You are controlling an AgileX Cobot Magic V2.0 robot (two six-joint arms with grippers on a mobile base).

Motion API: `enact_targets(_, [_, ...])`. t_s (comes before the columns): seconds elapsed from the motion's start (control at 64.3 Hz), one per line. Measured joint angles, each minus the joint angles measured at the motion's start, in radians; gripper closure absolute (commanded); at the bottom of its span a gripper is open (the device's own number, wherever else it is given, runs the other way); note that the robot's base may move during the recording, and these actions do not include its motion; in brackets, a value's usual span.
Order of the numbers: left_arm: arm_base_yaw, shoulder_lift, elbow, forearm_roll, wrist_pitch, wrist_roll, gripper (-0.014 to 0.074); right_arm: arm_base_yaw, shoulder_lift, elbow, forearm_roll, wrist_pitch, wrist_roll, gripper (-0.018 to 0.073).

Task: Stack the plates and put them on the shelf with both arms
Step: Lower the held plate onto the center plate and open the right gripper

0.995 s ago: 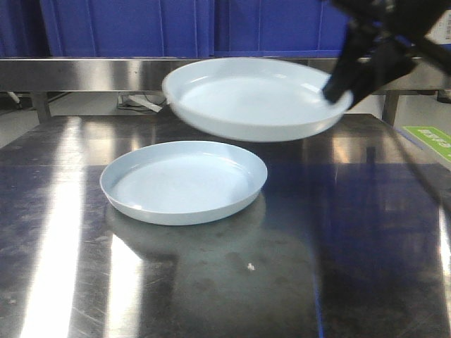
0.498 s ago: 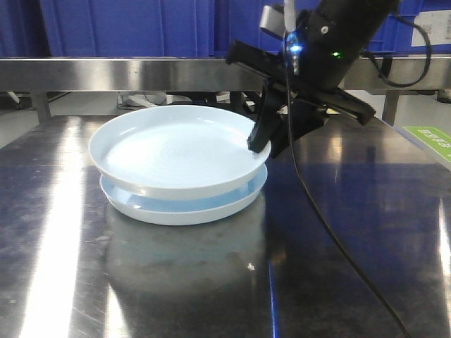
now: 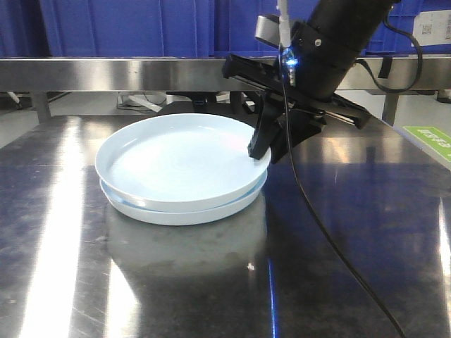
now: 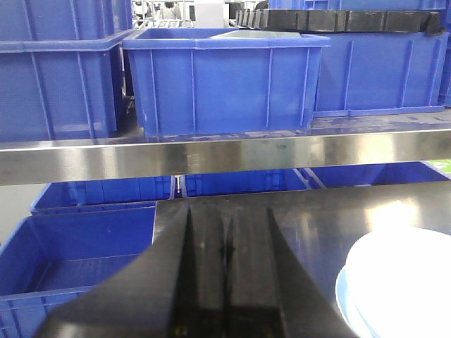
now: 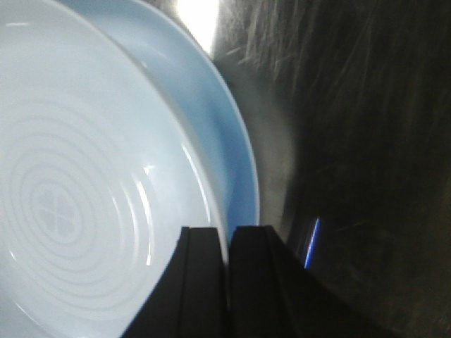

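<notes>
A dark steel tabletop takes up most of what I see, scuffed and glossy. Broad white streaks of light run down its left side, and a tiny pale speck lies near the middle. Behind it runs the shelf, its brushed front rail bright, with big blue crates standing on it and lower crates beneath. Off the table's right corner sits a green patch, perhaps a floor marking. The floor looks pale grey.

Smooth, glossy pale plates with faint concentric rings; scratched, reflective steel worktop; brushed stainless-steel shelf; smooth blue plastic crates.
</notes>
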Motion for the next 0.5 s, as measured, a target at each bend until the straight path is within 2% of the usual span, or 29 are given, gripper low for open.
enact_targets(0.295, [0.0,0.0,0.0,0.0,0.0,0.0,0.0516,0.002,0.0,0.0,0.0,-0.032,0.0,0.0494])
enact_targets(0.498, [0.0,0.0,0.0,0.0,0.0,0.0,0.0516,0.002,0.012,0.0,0.0,-0.032,0.0,0.0349])
